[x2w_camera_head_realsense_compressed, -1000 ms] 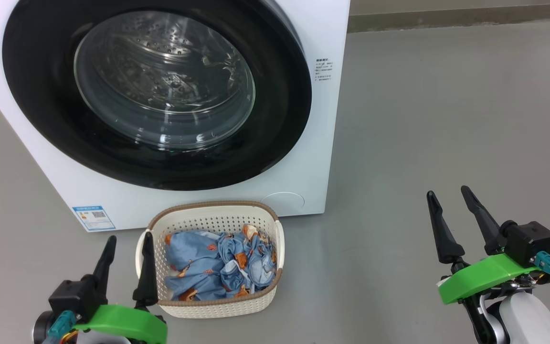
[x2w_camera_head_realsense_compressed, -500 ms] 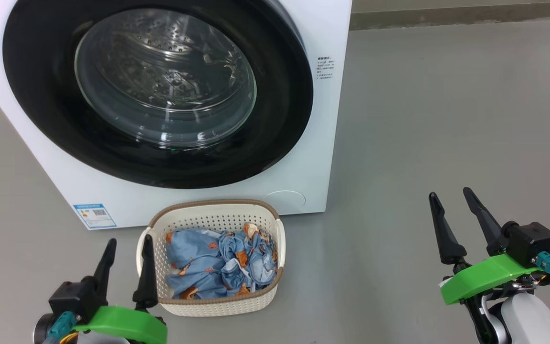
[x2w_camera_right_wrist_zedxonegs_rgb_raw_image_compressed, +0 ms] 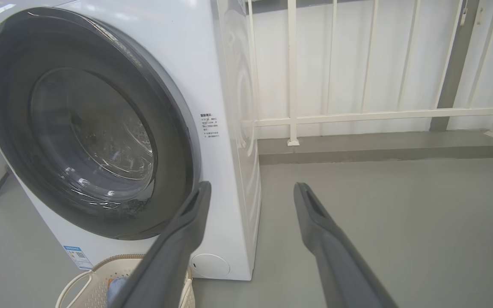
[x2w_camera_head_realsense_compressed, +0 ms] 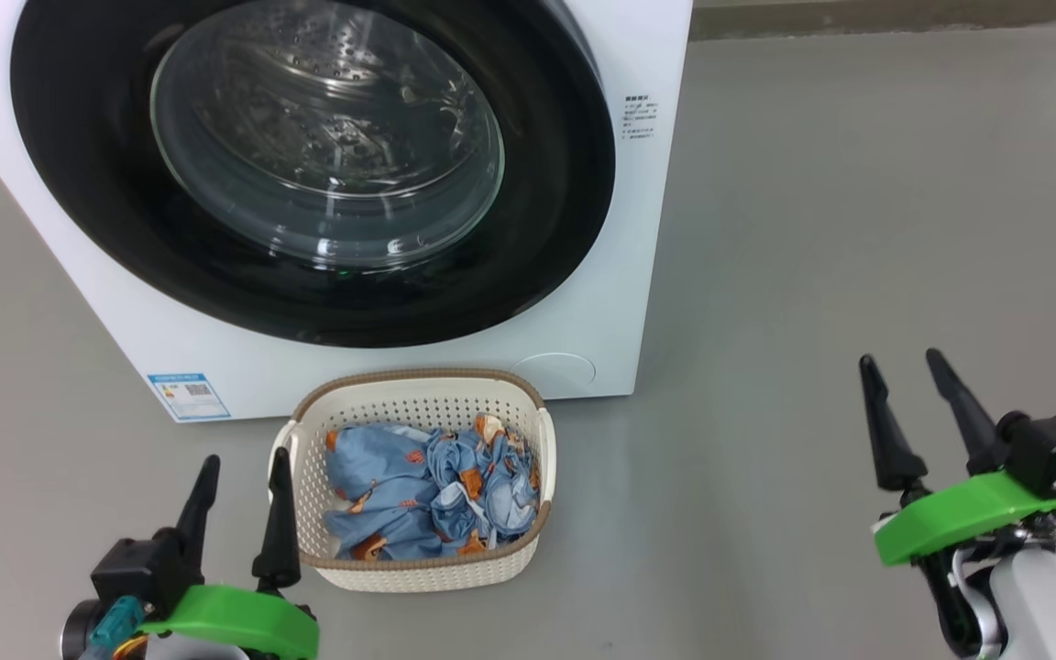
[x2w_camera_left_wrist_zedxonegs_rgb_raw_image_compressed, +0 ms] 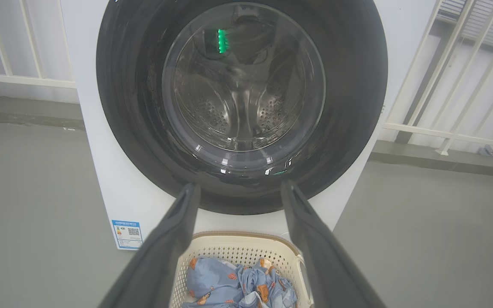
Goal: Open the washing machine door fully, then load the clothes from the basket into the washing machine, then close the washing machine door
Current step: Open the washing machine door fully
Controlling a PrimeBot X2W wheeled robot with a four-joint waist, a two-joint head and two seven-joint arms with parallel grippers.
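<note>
The view has shifted slightly; left tool [x2w_camera_head_realsense_compressed: 246, 456] and right tool [x2w_camera_head_realsense_compressed: 899, 357] hover wide open, empty.

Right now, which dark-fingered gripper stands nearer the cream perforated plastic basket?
The left gripper, close by the basket; the right gripper stands far off to the side.

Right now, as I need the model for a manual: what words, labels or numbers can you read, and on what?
Blue sticker, lower corner of the washing machine front: print and a square code, too small to read.
Dark lines of print beside the door: too small to read.
Nothing legible.
</note>
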